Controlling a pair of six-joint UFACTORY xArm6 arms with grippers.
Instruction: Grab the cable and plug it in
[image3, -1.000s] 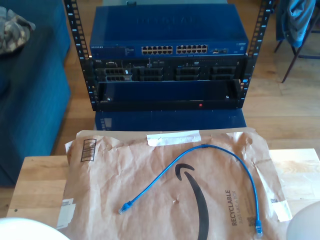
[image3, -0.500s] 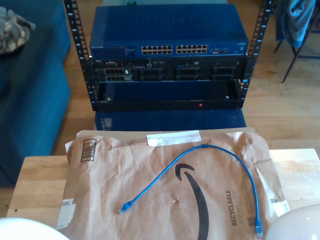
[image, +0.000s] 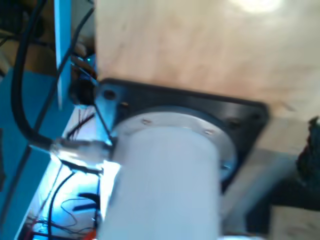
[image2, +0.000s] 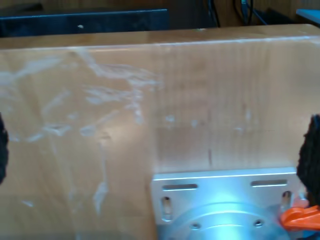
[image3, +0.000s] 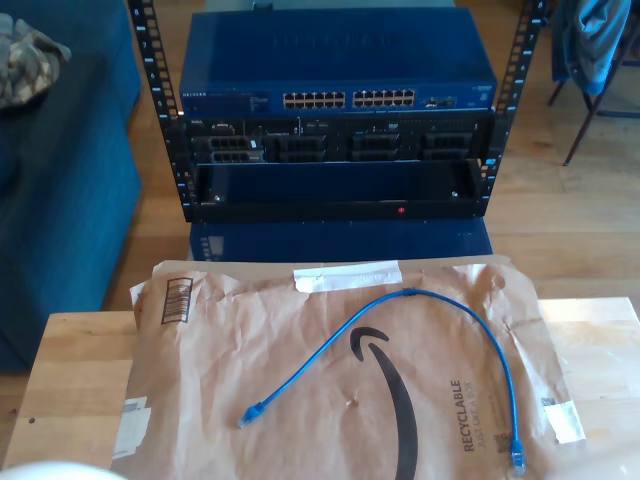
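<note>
Blue ethernet cable (image3: 253, 412), light and limp, probably best gripped behind its 5 o'clock plug (image3: 518, 458); both grippers open.

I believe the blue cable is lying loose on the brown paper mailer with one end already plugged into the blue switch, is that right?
Not quite. In the exterior view the cable does lie loose on the brown paper mailer, but neither end is plugged into the blue switch; both plugs rest on the paper.
</note>
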